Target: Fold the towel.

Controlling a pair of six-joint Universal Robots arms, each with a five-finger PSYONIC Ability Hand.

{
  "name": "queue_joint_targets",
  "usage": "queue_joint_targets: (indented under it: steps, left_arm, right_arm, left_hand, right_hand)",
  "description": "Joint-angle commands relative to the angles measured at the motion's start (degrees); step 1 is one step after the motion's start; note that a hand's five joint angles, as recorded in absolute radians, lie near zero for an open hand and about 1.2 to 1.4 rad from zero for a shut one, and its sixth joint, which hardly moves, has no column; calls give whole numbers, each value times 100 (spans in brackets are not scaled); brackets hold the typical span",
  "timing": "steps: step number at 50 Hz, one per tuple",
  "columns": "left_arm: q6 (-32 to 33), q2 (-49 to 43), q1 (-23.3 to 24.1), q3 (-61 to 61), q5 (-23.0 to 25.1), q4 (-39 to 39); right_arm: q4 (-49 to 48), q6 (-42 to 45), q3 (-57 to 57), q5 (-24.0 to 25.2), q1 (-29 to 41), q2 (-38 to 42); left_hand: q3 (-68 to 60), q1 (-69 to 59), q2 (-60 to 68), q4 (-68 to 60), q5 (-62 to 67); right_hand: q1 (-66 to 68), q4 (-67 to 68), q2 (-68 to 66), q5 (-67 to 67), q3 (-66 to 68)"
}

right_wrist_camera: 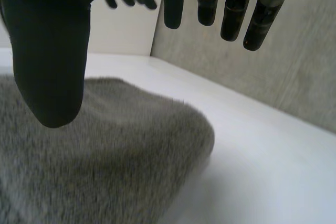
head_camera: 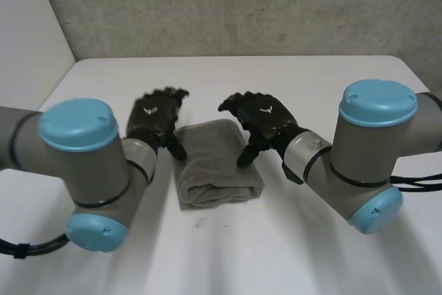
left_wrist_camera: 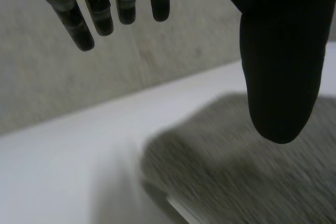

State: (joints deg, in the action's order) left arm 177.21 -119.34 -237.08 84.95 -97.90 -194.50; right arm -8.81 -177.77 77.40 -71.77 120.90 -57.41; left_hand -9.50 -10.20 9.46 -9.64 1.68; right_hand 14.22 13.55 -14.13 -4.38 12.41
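One folded towel (head_camera: pixel 217 164) between left hand (head_camera: pixel 153 117) and right hand (head_camera: pixel 266 117) — both slack

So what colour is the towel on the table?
Plain grey-brown towel, no pattern; the head view shows it best.

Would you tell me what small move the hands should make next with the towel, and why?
The towel lies as a folded rectangle between the left hand and right hand, both open and holding nothing; I would probably draw them back away from the towel and leave it folded.
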Motion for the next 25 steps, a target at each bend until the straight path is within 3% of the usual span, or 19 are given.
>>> queue_joint_targets:
  steps: [1,7,11,18,21,22,25]
  left_arm:
    - [-91,-580,101,39,-36,421]
    - [-73,-556,92,57,-194,527]
    - [-73,-283,92,48,-212,545]
    - [-12,886,39,-128,-194,545]
    - [199,1806,-57,-478,-212,745]
    - [199,1809,-57,-479,-212,747]
    - [226,2354,-330,-708,-221,1248]
  right_arm:
    - [423,32,-549,321,-154,923]
    - [818,593,-1024,331,-155,1460]
    - [916,867,-1219,260,-172,1382]
    - [872,744,-1210,225,-497,-130]
    - [846,245,-1254,-134,-847,-1234]
    - [846,243,-1254,-135,-849,-1237]
    - [1029,76,-1298,-765,-1331,-2053]
  left_hand:
    - [-50,20,54,-36,-168]
    - [-50,20,54,-36,-168]
    - [-50,20,54,-36,-168]
    - [-50,20,54,-36,-168]
    - [-321,-251,325,-307,103]
    - [-323,-253,328,-310,105]
    - [-357,-287,361,-343,139]
  right_hand:
    - [-422,-355,413,438,-241]
    - [-422,-355,413,438,-241]
    - [-422,-355,413,438,-241]
    - [-422,-355,413,438,-241]
    - [-422,-355,413,438,-241]
    - [-422,-355,413,438,-241]
    - [-422,-355,413,438,-241]
